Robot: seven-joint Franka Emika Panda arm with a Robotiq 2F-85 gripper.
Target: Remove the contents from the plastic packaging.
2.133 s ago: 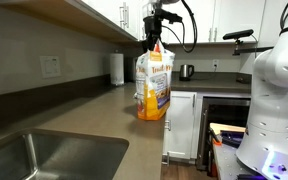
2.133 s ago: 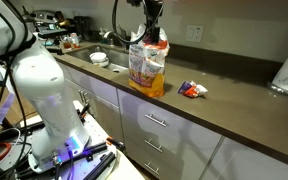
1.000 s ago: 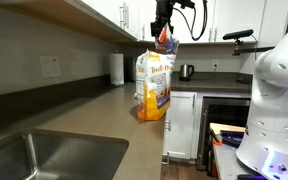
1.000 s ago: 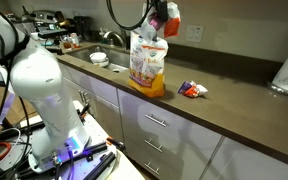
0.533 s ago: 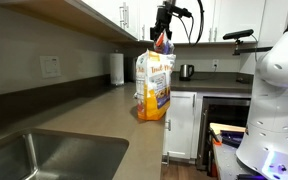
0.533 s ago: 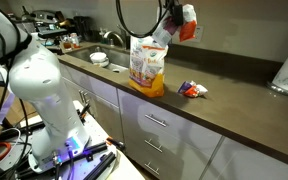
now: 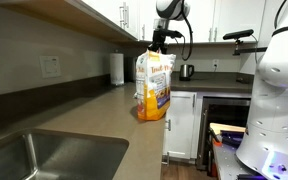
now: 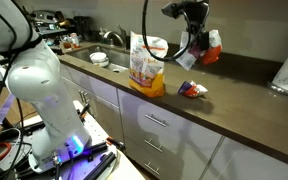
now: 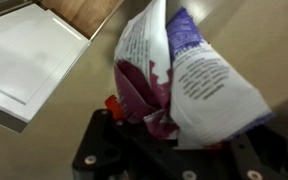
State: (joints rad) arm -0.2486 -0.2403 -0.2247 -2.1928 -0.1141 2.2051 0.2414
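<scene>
The plastic packaging (image 7: 154, 87) stands upright on the counter, a tall crinkly bag in white and yellow-orange; it also shows in an exterior view (image 8: 147, 63). My gripper (image 8: 202, 47) is shut on a small packet (image 8: 212, 46), red, white and purple, held in the air above the counter, to the side of the bag. In the wrist view the packet (image 9: 179, 75) fills the middle of the frame, pinched in the gripper (image 9: 169, 125). In an exterior view the gripper (image 7: 160, 40) sits behind the bag's top. A second small packet (image 8: 192, 90) lies on the counter.
A sink (image 7: 44, 160) is at the near end of the counter; it also shows far off in an exterior view (image 8: 102, 60). A white cylinder (image 7: 116, 68) and a kettle (image 7: 186, 71) stand far back. Upper cabinets (image 7: 104, 15) hang overhead. My own white body (image 8: 39, 80) stands in front of the counter.
My gripper has carried the small packet sideways, away from the bag, toward the packet lying on the counter.
</scene>
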